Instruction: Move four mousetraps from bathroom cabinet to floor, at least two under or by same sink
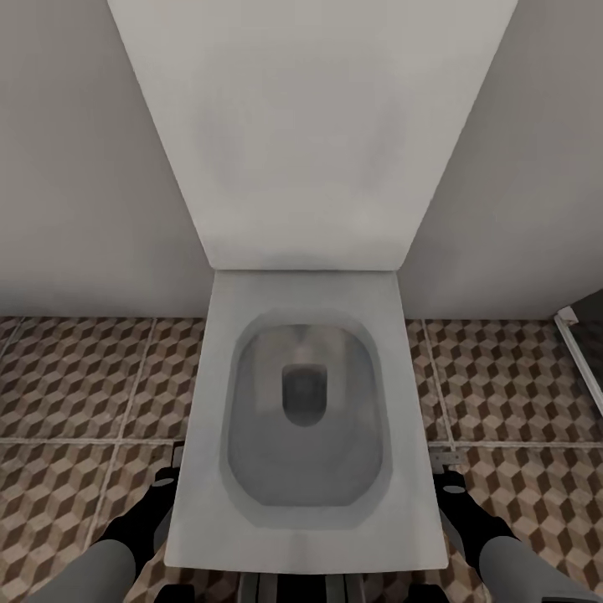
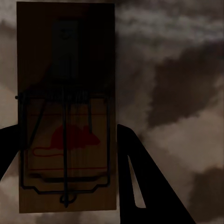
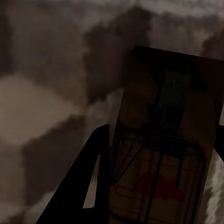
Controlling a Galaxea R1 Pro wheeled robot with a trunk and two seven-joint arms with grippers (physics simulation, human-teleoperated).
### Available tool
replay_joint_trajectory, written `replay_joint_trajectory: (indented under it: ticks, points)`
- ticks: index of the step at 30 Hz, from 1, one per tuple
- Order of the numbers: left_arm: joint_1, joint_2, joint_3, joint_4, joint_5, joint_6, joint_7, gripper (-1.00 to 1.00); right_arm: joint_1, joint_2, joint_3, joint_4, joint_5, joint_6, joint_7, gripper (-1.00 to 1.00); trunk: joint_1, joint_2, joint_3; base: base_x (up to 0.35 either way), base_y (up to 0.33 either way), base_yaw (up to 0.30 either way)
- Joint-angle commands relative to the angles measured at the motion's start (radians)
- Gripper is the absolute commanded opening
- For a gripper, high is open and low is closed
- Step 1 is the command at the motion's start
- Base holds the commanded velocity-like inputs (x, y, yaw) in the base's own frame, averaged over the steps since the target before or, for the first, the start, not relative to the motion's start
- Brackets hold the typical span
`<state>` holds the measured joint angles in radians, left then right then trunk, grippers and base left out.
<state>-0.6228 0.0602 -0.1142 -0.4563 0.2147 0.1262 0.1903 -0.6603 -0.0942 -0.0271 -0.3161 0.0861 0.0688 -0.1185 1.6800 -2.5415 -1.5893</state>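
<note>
From the head we faced a toilet [image 1: 306, 419] on the bathroom floor [image 1: 75, 377], arms low beside it. Left gripper [image 2: 65, 154] pinched a mousetrap [image 2: 65, 70]; right gripper [image 3: 158, 168] pinched another trap [image 3: 172, 154], presumably for carrying toward the sink

Cube-patterned bathroom floor [image 1: 75, 377] carries a white toilet [image 1: 306, 419]

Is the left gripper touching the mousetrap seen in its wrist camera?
Touching. In the left wrist view the left gripper has its dark jaws pressed against both long edges of the mousetrap, with no gap visible.
</note>
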Motion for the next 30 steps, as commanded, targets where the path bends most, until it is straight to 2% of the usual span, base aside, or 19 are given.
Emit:
replay_joint_trajectory:
  ticks: [1, 30]
  points:
    - [0.0, 0.001, -0.009, -0.002, 0.007, 0.006, 0.008, -1.0, 0.001, 0.001, 0.0, 0.006, -0.006, 0.006, 0.003, -1.0, 0.0, 0.0, -0.001, 0.0, 0.0, 0.0]
    - [0.0, 0.001, -0.009, -0.001, 0.008, 0.006, 0.008, -1.0, 0.001, 0.001, 0.0, 0.006, -0.007, 0.008, 0.003, -1.0, 0.0, 0.0, -0.001, 0.0, 0.0, 0.0]
